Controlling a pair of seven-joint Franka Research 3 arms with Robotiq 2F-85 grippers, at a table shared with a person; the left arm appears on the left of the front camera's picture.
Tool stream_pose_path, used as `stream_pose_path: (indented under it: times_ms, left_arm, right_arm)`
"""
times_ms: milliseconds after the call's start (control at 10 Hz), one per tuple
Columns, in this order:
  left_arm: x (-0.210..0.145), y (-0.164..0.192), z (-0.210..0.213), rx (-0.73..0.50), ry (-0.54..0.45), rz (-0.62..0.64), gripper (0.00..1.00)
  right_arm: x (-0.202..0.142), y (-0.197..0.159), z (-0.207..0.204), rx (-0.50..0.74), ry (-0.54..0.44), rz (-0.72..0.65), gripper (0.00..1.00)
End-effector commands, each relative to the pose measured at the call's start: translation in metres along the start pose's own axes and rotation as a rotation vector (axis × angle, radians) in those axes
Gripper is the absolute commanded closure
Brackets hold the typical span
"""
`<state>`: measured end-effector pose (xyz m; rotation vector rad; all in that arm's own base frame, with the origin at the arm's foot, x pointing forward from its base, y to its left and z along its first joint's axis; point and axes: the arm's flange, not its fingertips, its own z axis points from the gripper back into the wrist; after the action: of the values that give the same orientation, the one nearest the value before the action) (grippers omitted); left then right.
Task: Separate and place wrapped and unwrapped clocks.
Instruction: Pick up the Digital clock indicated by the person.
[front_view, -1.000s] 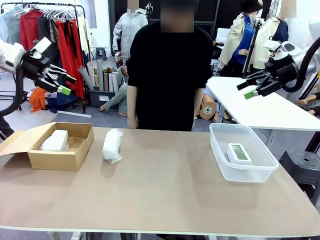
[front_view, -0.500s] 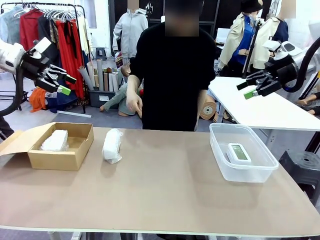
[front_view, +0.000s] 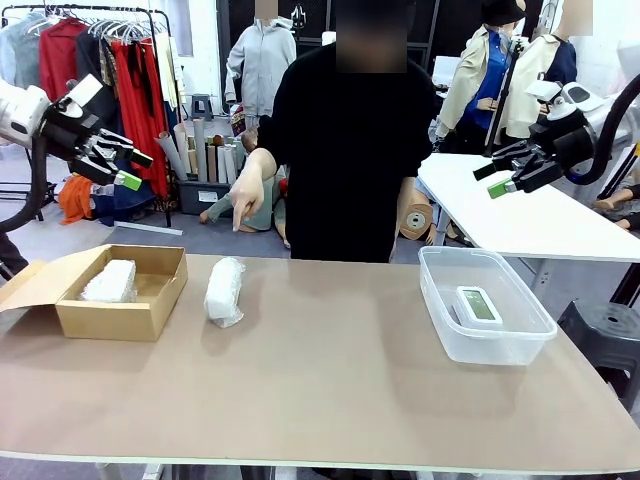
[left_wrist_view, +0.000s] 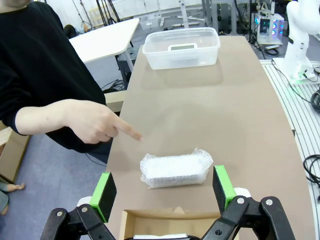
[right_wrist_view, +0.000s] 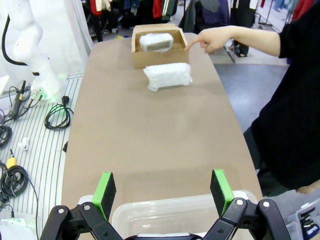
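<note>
At the table edge (front_view: 340, 264) a hand (front_view: 247, 198) points toward one wrapped clock (front_view: 224, 290).

Front view fixed on robot's side, facing across the surface (front_view: 330, 400) at the person (front_view: 345, 150), left wrist view high over the cardboard box (left_wrist_view: 165, 220) looking toward the clear tub (left_wrist_view: 181, 55), right wrist view the reverse, both share the wrapped clock (left_wrist_view: 175, 169) between
</note>
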<state>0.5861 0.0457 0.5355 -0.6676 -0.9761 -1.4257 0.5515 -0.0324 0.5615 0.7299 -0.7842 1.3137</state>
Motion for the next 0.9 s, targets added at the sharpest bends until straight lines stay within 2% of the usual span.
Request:
stream_pose_path:
  times_ms: [0, 800]
  left_arm:
    - [-0.0001, 0.0, -0.0004, -0.001, -0.002, 0.0, 0.0]
    - [-0.0001, 0.0, -0.0004, -0.001, -0.002, 0.0, 0.0]
  right_arm:
    - [0.0017, 0.0003, 0.0007, -0.002, -0.003, 0.003, 0.0]
    - [0.0017, 0.0003, 0.0007, -0.002, -0.003, 0.003, 0.0]
